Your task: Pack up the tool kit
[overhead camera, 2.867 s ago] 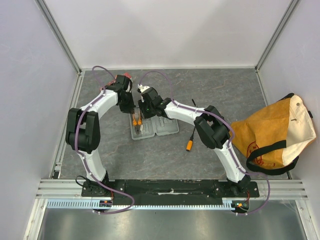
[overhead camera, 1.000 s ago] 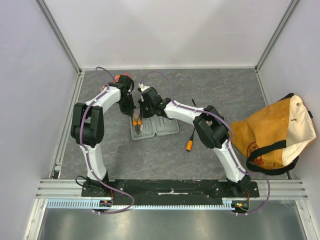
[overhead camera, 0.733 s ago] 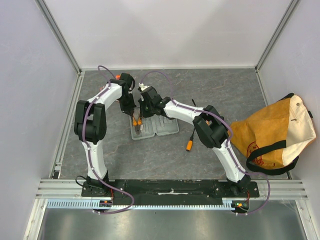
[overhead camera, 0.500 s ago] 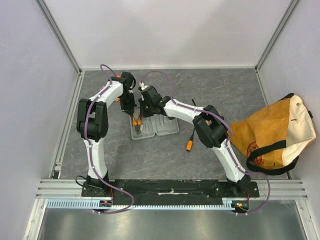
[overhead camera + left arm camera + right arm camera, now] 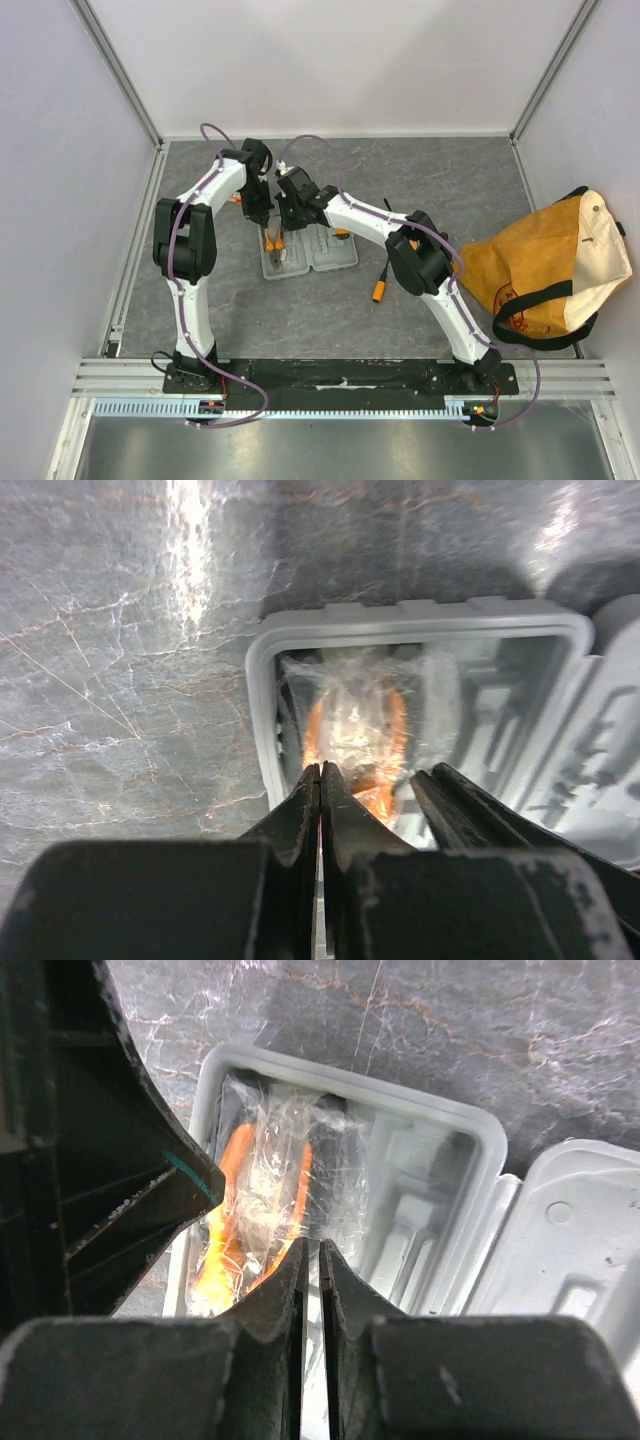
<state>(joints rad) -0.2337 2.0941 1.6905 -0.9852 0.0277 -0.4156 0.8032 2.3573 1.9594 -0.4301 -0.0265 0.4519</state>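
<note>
Tool kit [image 5: 335, 258] open, left claw [image 5: 320, 772], right claw [image 5: 311, 1247] both closed, shifted slightly rearward

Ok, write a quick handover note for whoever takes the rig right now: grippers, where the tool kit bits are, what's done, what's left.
Left gripper: shut, tips over the case's left half.
Right gripper: shut, right beside it; neither grips anything.
Case: open, flat on the table.
Done: plastic-wrapped orange-handled tool lies in the left half.
Left: orange-handled screwdriver lies on the table right of the case; slot it in, then close the case.
</note>
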